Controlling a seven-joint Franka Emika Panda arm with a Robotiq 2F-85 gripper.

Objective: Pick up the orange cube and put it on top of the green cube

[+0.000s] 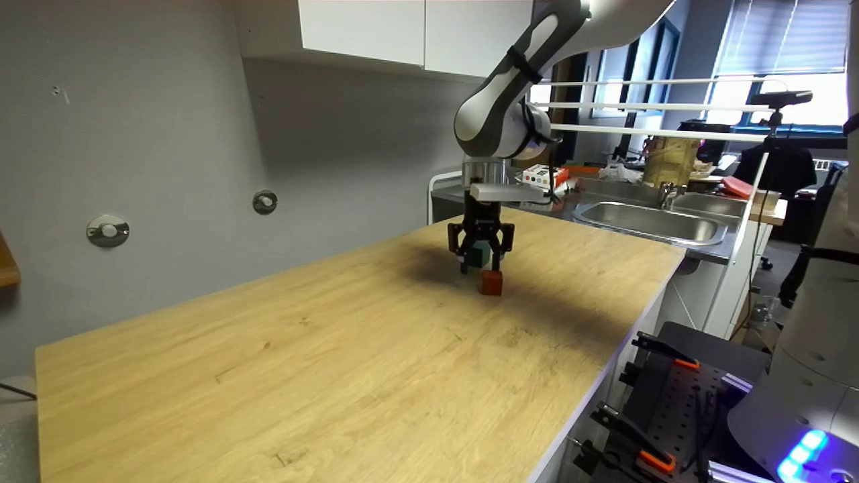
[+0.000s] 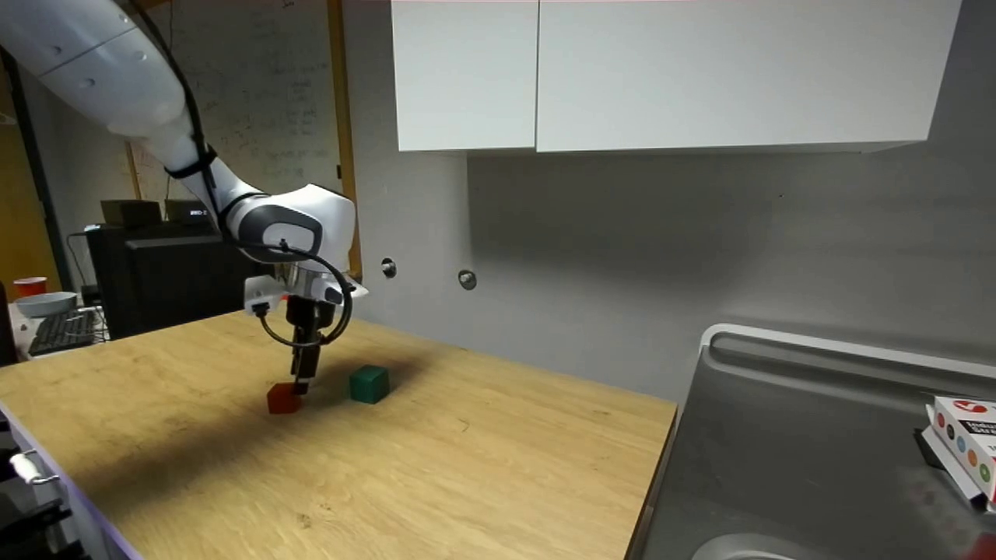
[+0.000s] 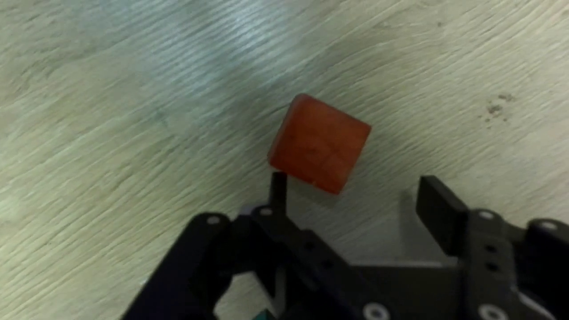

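The orange cube [image 1: 492,283] rests on the wooden table and looks almost red. It also shows in an exterior view [image 2: 282,399] and in the wrist view [image 3: 320,144]. My gripper [image 3: 355,200] is open, with nothing between its fingers. In the wrist view the cube lies just ahead of the fingertips, close to the left one; I cannot tell if they touch. The gripper [image 1: 480,268] points down, low over the table. The green cube [image 2: 369,384] sits on the table a short way from the orange one; the gripper partly hides it in an exterior view [image 1: 478,255].
The wooden table [image 1: 302,376] runs along a grey wall, under white cabinets [image 2: 731,70]. A metal sink [image 1: 651,221] and a steel counter [image 2: 809,459] adjoin its end. A white box [image 2: 969,435] stands on the counter.
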